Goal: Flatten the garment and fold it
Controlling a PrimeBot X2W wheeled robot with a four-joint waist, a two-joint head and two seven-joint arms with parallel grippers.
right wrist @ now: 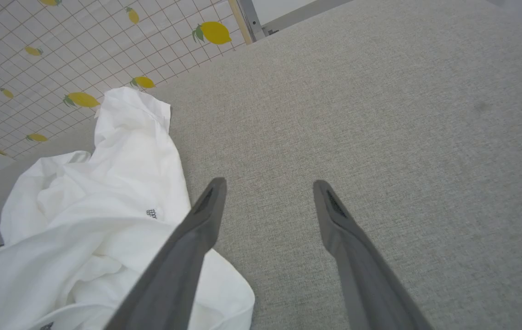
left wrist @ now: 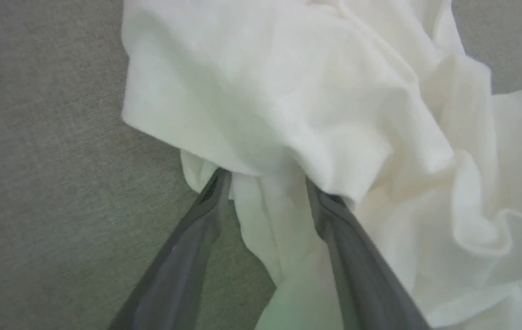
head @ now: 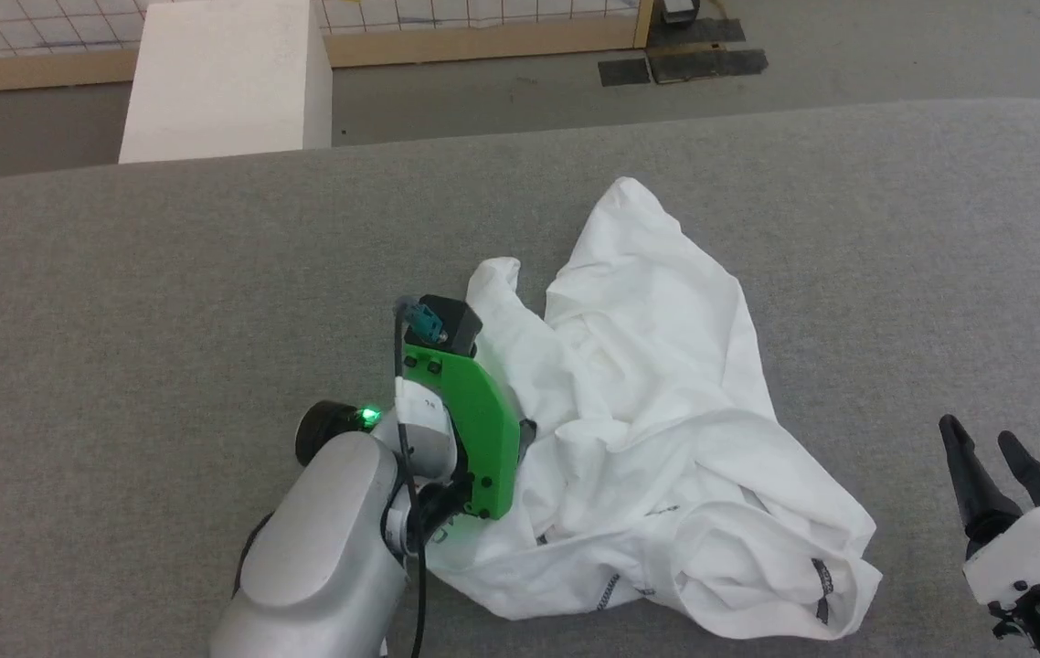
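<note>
A grey cloth-covered counter (head: 118, 274) spans the scene, with a white box (head: 218, 82) on the floor beyond its far edge and a lemon-patterned tiled wall (right wrist: 36, 46) behind. The garment (head: 666, 411) lies on the counter in a crumpled heap, not flattened at all, so the task looks to be at its start.

The left gripper (left wrist: 265, 181) is pushed into the heap's near-left side. Its jaws stand wide apart, with a rope-like fold of cloth running between them and another fold draped over the fingertips. Nothing is pinched. The right gripper (head: 981, 434) hovers with its jaws spread and nothing between them, well apart from the garment, which lies to its left. Only bare counter is ahead of its fingers.

The main risk is a bad grasp by the left gripper. Several layers are bunched around it, and its tips are hidden under cloth, so closing here could catch a thick wad rather than one edge or corner. A lift would then raise a lump instead of spreading the fabric. With the right gripper far off and nothing pinning the heap, a pull by the left gripper alone would probably drag the whole garment across the counter. The dark-stitched hems lie along the near edge, partly close to the left gripper, so a seam might be found from there.
</note>
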